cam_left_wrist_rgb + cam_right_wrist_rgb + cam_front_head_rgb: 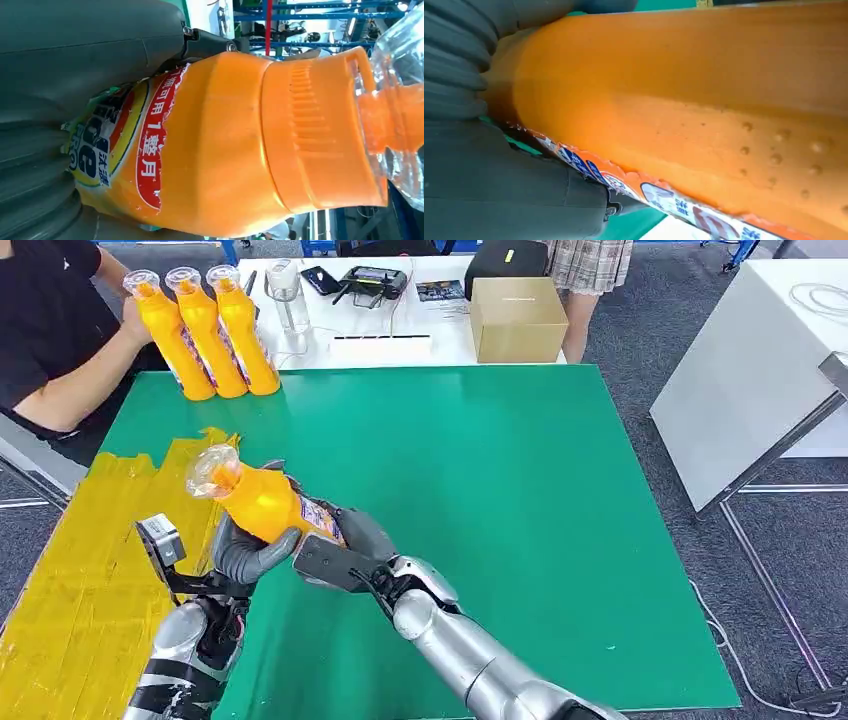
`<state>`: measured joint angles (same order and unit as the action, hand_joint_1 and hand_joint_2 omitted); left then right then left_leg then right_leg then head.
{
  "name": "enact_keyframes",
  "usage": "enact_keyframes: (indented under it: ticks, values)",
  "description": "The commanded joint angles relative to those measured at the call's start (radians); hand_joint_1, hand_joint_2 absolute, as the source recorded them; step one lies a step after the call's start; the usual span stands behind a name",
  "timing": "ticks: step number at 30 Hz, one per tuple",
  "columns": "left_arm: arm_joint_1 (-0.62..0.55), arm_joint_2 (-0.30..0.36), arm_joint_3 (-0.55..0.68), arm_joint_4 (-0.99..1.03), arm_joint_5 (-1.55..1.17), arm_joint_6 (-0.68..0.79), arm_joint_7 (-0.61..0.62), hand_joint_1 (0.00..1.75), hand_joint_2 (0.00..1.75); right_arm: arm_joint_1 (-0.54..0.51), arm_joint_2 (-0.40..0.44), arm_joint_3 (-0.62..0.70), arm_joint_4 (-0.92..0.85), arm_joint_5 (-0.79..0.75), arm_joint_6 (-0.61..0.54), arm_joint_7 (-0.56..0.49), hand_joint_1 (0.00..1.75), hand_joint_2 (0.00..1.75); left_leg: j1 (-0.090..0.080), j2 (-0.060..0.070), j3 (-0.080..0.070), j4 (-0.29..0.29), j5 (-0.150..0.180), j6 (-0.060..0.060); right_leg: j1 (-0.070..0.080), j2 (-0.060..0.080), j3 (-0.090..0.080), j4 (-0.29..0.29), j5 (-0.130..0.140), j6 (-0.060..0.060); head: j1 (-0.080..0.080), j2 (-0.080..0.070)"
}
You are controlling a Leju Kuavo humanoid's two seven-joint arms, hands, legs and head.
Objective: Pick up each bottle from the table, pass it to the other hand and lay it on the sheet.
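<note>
Lower left of frame: both hands wrap bottle (262,502), left hand (245,552), right hand (352,545). Smooth rigid plastic, probably slippery; you grip mid-body, not clear cap.

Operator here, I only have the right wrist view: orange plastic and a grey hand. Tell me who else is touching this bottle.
Observer: The left hand grips the bottle too, under its upper body; the right hand holds the base end.
Operator: Give me its attitude.
Observer: Tilted, with the clear cap pointing up and away from the robot, toward the yellow sheet.
Operator: Report what's left on the table.
Observer: Three more orange bottles stand at the green mat's far left corner, with a person's hand against them.
</note>
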<state>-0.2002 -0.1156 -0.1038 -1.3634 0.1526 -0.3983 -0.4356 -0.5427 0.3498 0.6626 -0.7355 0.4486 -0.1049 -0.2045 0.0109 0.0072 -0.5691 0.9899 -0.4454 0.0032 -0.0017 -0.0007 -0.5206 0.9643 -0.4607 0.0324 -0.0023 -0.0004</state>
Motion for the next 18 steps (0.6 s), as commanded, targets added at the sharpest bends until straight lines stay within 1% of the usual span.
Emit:
enact_keyframes:
  ticks: [1,2,3,7,8,9,11,12,16,18]
  values:
    - [-0.023,0.020,-0.050,0.065,-0.013,-0.008,0.006,1.75,1.75,-0.073,-0.013,0.038,0.056,0.002,0.000,0.001,1.75,1.75,0.000,-0.001,0.002,0.000,0.000,0.000,0.000,0.000,0.002,0.000,-0.001,0.000,0.000,0.000]
    - [-0.023,0.020,-0.050,0.065,-0.013,-0.008,0.006,1.75,1.75,-0.073,-0.013,0.038,0.056,0.002,0.000,0.001,1.75,1.75,0.000,-0.001,0.003,0.000,-0.001,0.000,0.000,-0.001,0.003,0.000,-0.001,0.000,0.000,0.000]
    - [-0.023,0.020,-0.050,0.065,-0.013,-0.008,0.006,1.75,1.75,-0.073,-0.013,0.038,0.056,0.002,0.000,0.001,1.75,1.75,-0.001,-0.001,0.001,0.000,0.000,0.000,-0.001,-0.001,0.000,0.000,0.000,0.000,0.000,0.000]
    - [-0.021,0.027,-0.047,0.057,-0.025,-0.002,0.003,1.75,1.75,-0.066,-0.021,0.024,0.036,0.005,-0.023,-0.004,1.75,1.75,0.000,-0.001,0.003,0.000,-0.001,0.000,0.000,-0.001,0.004,0.000,-0.001,0.000,0.000,0.000]
    - [-0.019,0.034,-0.044,0.050,-0.042,0.009,-0.001,1.75,1.75,-0.062,-0.026,0.017,0.021,0.003,-0.028,-0.007,0.63,1.75,0.000,-0.001,0.001,0.000,0.000,0.000,0.000,-0.001,0.001,0.000,0.000,0.000,0.000,0.000]
    - [-0.015,0.038,-0.037,0.045,-0.047,0.013,-0.002,1.75,1.75,-0.056,-0.031,0.011,0.001,0.003,-0.031,-0.007,0.00,1.75,0.000,-0.001,0.002,0.000,0.000,0.000,0.000,-0.001,0.002,0.000,0.000,0.000,0.000,0.000]
    - [-0.013,0.061,-0.025,0.035,-0.085,0.033,-0.012,1.75,1.75,-0.048,-0.053,-0.005,-0.044,-0.006,-0.023,-0.002,0.00,1.75,0.000,0.000,0.001,0.000,0.000,0.000,0.000,0.000,0.001,0.000,0.000,0.000,0.000,0.000]
    - [-0.013,0.073,-0.017,0.034,-0.112,0.050,-0.020,1.75,1.75,-0.047,-0.064,-0.013,-0.057,-0.009,-0.020,-0.002,0.00,0.00,0.000,-0.001,0.001,0.000,0.000,0.000,0.000,0.000,0.001,0.000,0.000,0.000,0.000,0.000]
    - [-0.030,0.132,0.043,0.044,-0.183,0.080,-0.036,1.75,1.75,-0.040,-0.101,-0.044,-0.119,-0.015,-0.010,-0.003,0.00,0.00,0.000,0.000,0.001,0.000,0.000,0.000,0.000,0.000,0.001,0.000,0.000,0.000,0.000,0.000]
    - [-0.040,0.174,0.084,0.060,-0.238,0.107,-0.051,1.75,1.75,-0.040,-0.116,-0.060,-0.143,-0.018,-0.006,-0.007,0.00,0.00,0.000,0.000,0.002,0.000,0.000,0.000,0.000,0.000,0.002,0.000,0.000,0.000,0.000,0.000]
